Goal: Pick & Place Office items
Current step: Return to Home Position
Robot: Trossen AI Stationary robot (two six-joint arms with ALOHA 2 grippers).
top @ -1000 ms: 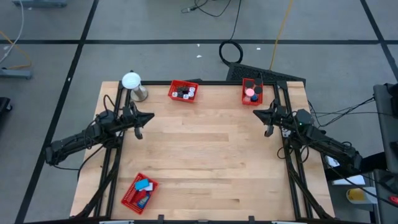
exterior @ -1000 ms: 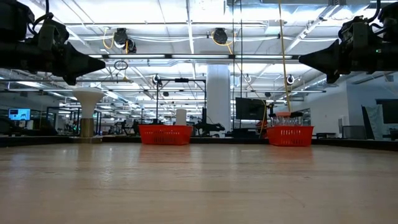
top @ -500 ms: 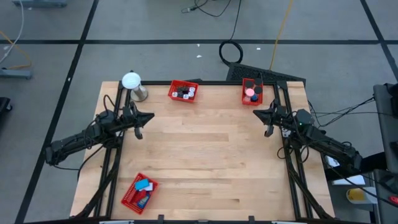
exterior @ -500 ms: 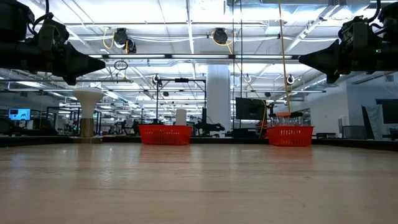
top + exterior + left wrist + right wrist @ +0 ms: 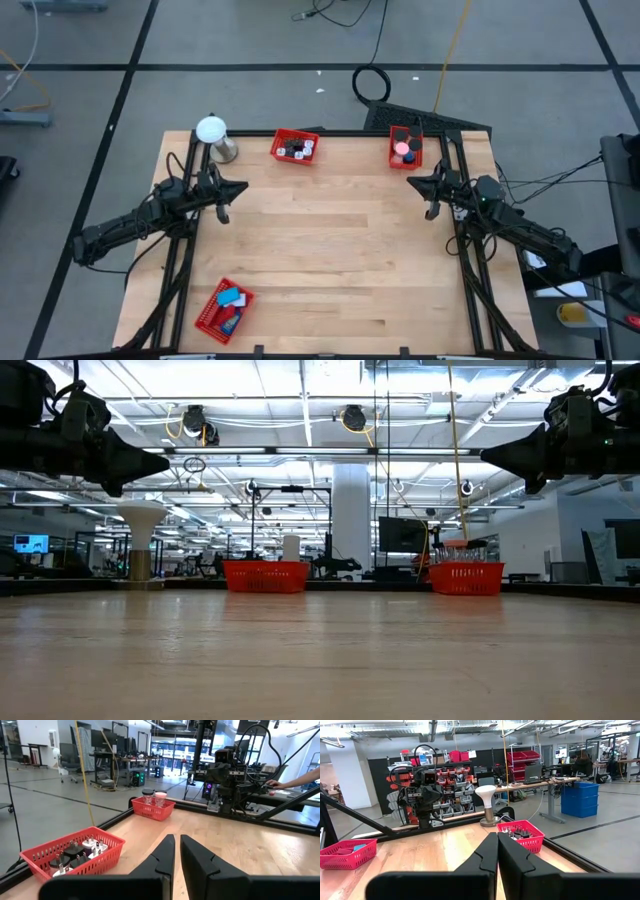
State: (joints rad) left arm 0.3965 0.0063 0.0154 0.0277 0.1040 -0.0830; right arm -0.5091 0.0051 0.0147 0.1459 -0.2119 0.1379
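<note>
Evidently the small mixed office items (image 5: 296, 149) are all lying inside three red mesh baskets, with none showing loose on the pale wooden table (image 5: 330, 250). The left claw (image 5: 240, 187) is hanging above the table's edge, its two dark fingers drawn to a thin slit and gripping nothing. The right claw (image 5: 415, 183) is facing it from the opposite edge, fingers pressed together, likewise gripping nothing.

The first basket (image 5: 75, 855), filled with black and white plug-like pieces, is sitting ahead of the left claw and off to one side. The second basket (image 5: 152, 809), carrying a pink piece and a clear one, is sitting farther ahead, close to the right claw. The third basket (image 5: 223, 307), with a flat blue piece on top, is lying well apart from both claws, on the left claw's side.

The pieces are looking light, hard and smooth, so a loose pinch would probably be slipping. The plug-like ones seem best taken across the flat body rather than by the prongs. The clear piece is looking the most fragile and is asking for a gentle squeeze.

The basket walls and the closely packed neighbours are crowding any reach. A white ball lamp on a silver stand (image 5: 212, 132) is standing just beyond the left claw, beside the first basket. A person's arm (image 5: 300, 777) is showing beyond the table.
</note>
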